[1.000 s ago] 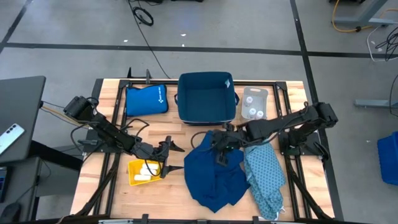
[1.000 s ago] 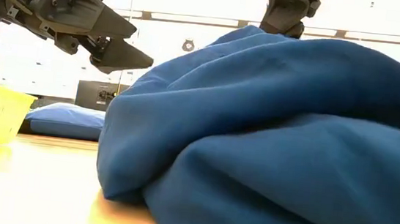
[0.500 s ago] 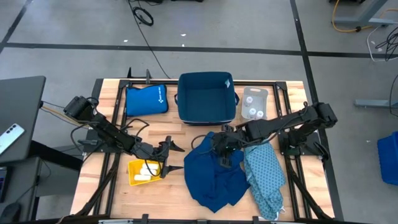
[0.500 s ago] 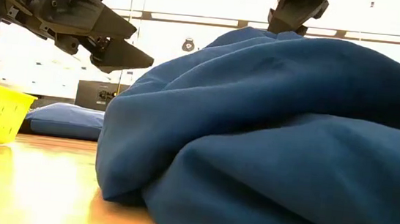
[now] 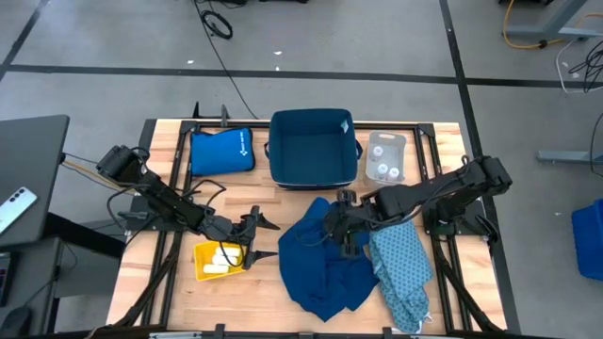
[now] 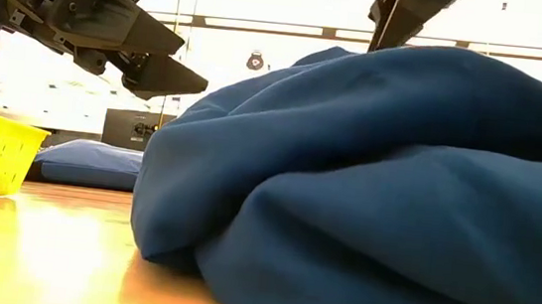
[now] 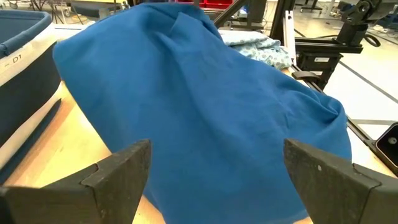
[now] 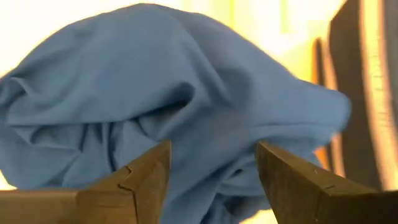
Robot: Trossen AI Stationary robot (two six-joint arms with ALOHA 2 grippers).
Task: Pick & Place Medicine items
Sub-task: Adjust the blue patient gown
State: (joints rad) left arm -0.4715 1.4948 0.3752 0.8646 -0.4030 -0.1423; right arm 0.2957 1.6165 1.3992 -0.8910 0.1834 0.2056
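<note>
Wood table [image 5: 160, 282] on grey taped floor [image 5: 113, 47]; both grippers, left [image 5: 259, 237] and right [image 5: 332, 226], fingers spread (holding nothing) by dark-blue cloth [image 5: 325, 268].

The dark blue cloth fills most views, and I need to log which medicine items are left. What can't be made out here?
- Under the dark blue cloth: hidden in every view; it fills the low view and both wrist views.
- Yellow tray contents: high view, pale items too small to count, partly behind the left gripper.
- Clear pack: round whitish bottles, too small to identify.
- Right gripper: open above the cloth, nothing held.
</note>
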